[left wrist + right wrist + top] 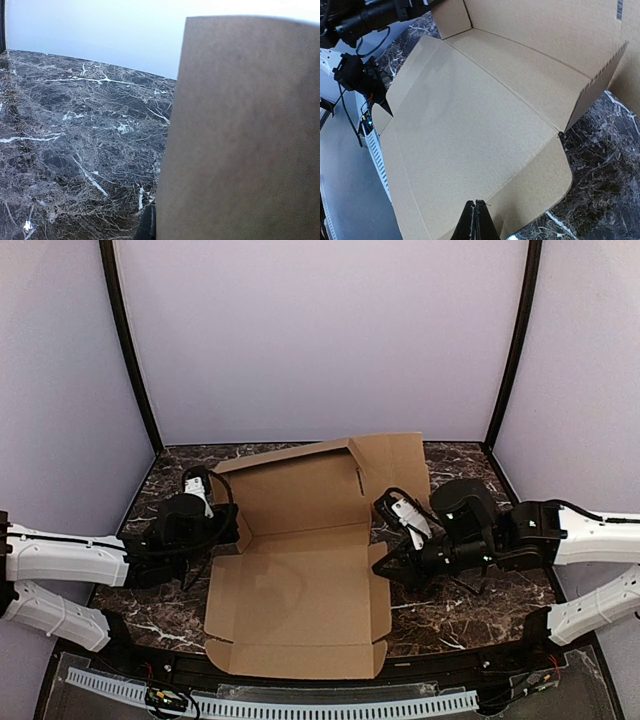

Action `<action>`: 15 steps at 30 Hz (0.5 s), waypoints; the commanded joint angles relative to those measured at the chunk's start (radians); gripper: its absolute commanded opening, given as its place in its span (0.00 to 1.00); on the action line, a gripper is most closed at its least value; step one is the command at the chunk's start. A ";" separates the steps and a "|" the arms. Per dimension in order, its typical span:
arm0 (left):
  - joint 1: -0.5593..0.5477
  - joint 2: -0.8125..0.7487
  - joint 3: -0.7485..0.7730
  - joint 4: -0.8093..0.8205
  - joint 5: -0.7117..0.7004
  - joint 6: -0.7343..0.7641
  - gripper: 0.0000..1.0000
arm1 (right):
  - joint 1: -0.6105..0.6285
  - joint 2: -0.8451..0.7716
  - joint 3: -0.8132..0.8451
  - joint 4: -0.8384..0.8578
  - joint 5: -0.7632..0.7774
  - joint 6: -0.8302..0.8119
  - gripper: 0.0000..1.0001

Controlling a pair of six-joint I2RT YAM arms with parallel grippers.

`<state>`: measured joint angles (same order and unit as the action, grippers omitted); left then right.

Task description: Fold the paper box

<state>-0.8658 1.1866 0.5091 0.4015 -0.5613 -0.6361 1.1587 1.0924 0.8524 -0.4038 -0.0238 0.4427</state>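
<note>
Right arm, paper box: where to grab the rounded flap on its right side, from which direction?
Take the rounded side flap of the paper box at its free outer edge, from the right, one finger over, one under. It is a thin sheet lying near flat, hinged at its inner crease, and that edge faces the right gripper.

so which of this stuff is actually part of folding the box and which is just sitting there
Part of the job:
- paper box, half opened, back panel raised
- left gripper at its left edge
- right gripper at its right flap

Just there:
- marble table
- white cable track along the near edge
- black frame posts
- lilac backdrop
</note>
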 commanded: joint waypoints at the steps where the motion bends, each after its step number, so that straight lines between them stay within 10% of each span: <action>1: 0.005 -0.055 0.012 -0.015 0.013 -0.038 0.01 | 0.010 0.009 -0.038 0.006 0.079 0.058 0.00; 15: 0.024 -0.159 -0.026 0.019 0.148 -0.163 0.01 | 0.011 -0.132 -0.221 0.068 0.180 0.210 0.00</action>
<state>-0.8494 1.0607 0.4973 0.3656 -0.4934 -0.7124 1.1610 1.0092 0.6876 -0.3801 0.1123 0.5903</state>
